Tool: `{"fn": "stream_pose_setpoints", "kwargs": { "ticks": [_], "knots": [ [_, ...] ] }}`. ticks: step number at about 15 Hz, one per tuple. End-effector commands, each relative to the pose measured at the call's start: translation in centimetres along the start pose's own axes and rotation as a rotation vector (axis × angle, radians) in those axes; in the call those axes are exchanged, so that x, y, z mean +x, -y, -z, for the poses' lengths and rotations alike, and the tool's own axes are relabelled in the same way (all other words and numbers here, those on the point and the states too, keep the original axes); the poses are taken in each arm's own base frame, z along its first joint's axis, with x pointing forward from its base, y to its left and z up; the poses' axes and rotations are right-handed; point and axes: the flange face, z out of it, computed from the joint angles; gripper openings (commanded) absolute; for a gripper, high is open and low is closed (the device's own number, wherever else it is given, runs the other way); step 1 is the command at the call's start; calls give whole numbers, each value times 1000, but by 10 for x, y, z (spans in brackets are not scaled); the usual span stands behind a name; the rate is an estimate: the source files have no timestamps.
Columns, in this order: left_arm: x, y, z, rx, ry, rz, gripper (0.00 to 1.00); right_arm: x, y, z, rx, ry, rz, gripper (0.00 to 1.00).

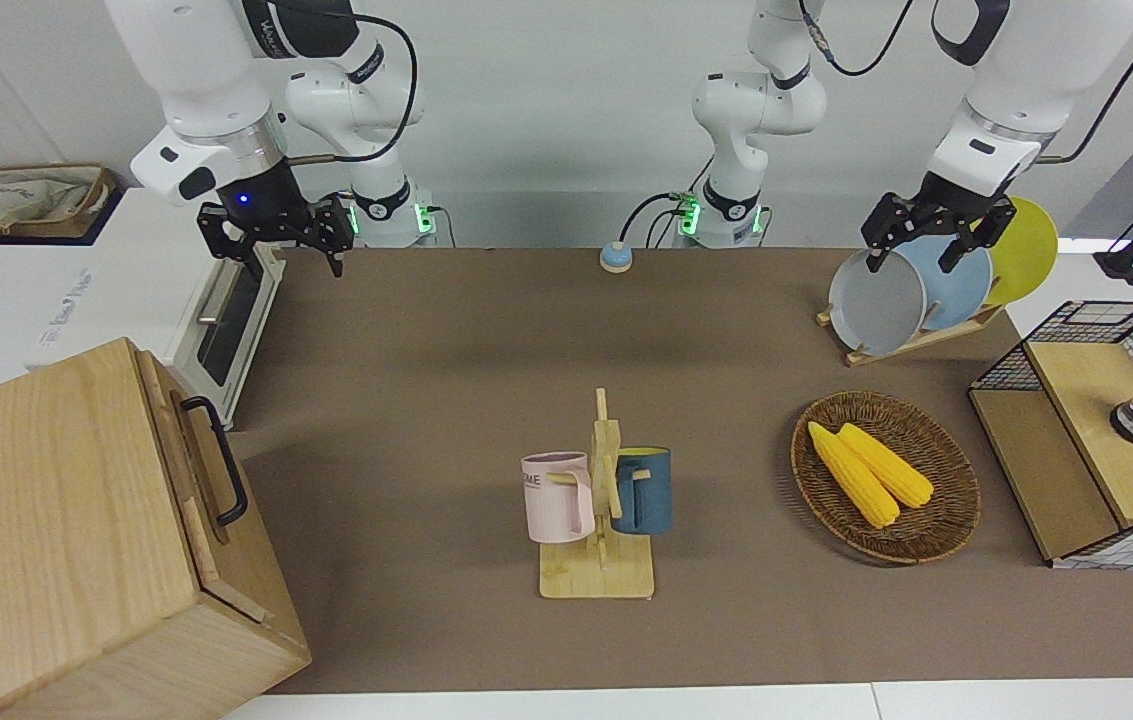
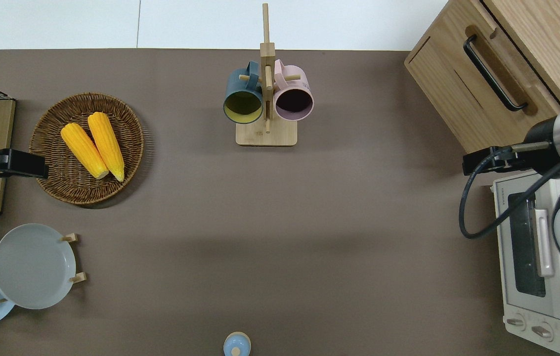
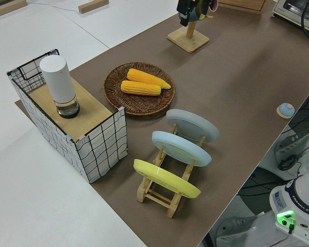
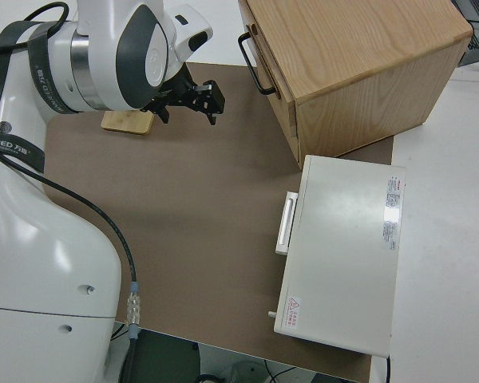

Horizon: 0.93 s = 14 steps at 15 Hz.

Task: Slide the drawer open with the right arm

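Note:
The drawer [image 1: 188,455] is the shallow top part of the big pale-wood box at the right arm's end of the table. Its black bar handle [image 1: 218,462] is on its front, and the drawer looks shut. It also shows in the overhead view [image 2: 499,59] and the right side view [image 4: 265,49]. My right gripper [image 1: 281,255], with a blue light on its wrist, is open and empty. In the overhead view the right gripper [image 2: 482,162] hangs over the mat by the box's near corner, clear of the handle [image 2: 495,74]. The left arm is parked, its gripper [image 1: 913,262] open.
A white toaster oven [image 1: 226,310] stands beside the box, nearer to the robots. A mug rack [image 1: 598,500] with two mugs is mid-table. A wicker basket [image 1: 946,520] with corn, a plate rack [image 1: 916,290] and a wire-mesh cabinet [image 1: 1096,440] are toward the left arm's end.

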Motion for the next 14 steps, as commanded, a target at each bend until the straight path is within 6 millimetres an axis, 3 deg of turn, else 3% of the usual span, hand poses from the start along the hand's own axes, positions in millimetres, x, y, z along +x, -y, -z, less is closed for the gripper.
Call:
{"fn": "stream_pose_setpoints", "kwargs": {
  "ticks": [1,11,14],
  "knots": [
    [4,0,2,16,-7,-8,998,2,-11,3,-3,3,-9,987],
    [4,0,2,16,-7,-8,998,2,-23,12,-2,-14,-21,985],
    [4,0,2,14,-7,-8,995,3,-24,10,-75,-13,-10,983]
  ]
}}
